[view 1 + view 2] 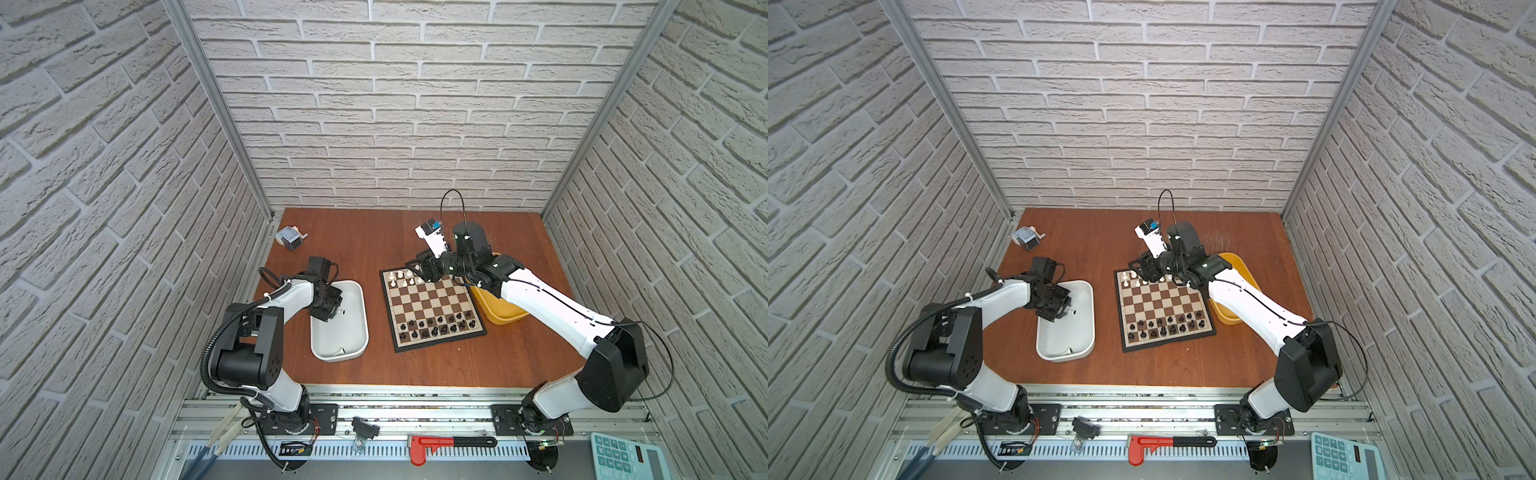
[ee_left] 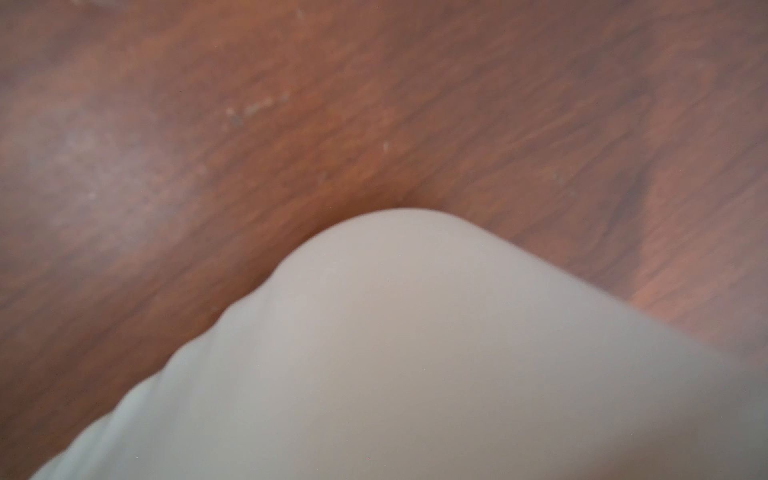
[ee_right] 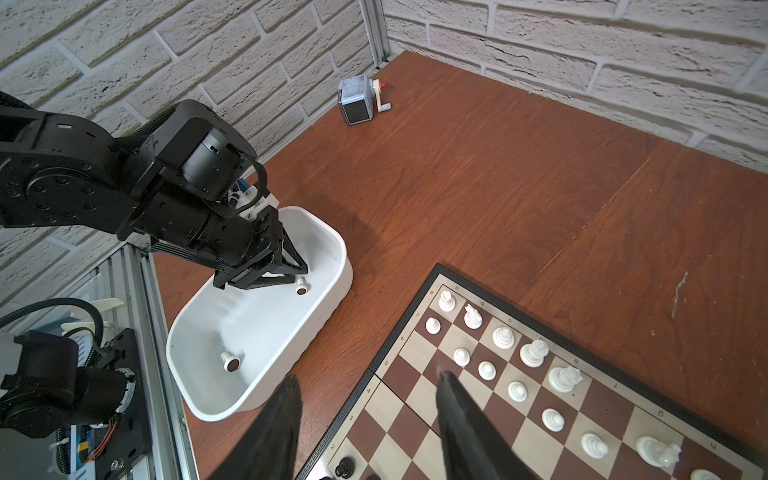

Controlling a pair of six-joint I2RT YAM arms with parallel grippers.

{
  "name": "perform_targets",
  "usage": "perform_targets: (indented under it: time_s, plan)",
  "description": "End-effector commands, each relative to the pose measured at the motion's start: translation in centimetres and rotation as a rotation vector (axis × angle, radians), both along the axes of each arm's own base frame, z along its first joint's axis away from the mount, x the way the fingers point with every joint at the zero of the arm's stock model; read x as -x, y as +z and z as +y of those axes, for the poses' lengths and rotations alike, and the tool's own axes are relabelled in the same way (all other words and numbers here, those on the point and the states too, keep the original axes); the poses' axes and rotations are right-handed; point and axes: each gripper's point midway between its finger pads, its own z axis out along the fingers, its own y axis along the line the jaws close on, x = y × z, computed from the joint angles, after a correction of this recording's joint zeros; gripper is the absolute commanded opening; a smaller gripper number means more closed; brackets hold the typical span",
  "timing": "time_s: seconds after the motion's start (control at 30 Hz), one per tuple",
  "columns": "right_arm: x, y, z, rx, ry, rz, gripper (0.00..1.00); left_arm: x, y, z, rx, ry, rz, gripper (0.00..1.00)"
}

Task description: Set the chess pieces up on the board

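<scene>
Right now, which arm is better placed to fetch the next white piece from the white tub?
Left. The left gripper hangs inside the white tub, right beside a lying white piece; the right gripper is over the board, open and empty.

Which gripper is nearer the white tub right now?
Left. The left gripper reaches into the white tub, beside a toppled white piece; the right gripper hovers over the board's edge, apart from the tub.

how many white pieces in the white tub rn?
2 white pieces in the white tub: one lying beside the left pincer, one lying near the tub's near end. The pincer may hide more.
</scene>
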Motion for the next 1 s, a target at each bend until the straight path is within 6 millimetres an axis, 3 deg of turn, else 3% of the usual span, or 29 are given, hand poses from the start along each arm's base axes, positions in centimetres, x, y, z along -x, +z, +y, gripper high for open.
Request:
perform_targets:
  time_s: [0.0, 0.47, 0.97]
  plan:
    - [0.2, 1.1, 0.7, -0.028, 0.024, -0.038, 0.54, 1.1, 0.4, -0.2, -0.004, -0.021, 0.049, 0.30]
    - [0.4, 0.6, 0.8, -0.026, 0.039, -0.026, 0.52, -0.8, 3.0, -0.9, -0.068, -0.068, -0.019, 0.33]
    - [0.7, 0.0, 0.5, -0.001, 0.041, -0.024, 0.51, 0.6, 1.0, -2.1, -0.083, -0.077, 0.060, 0.32]
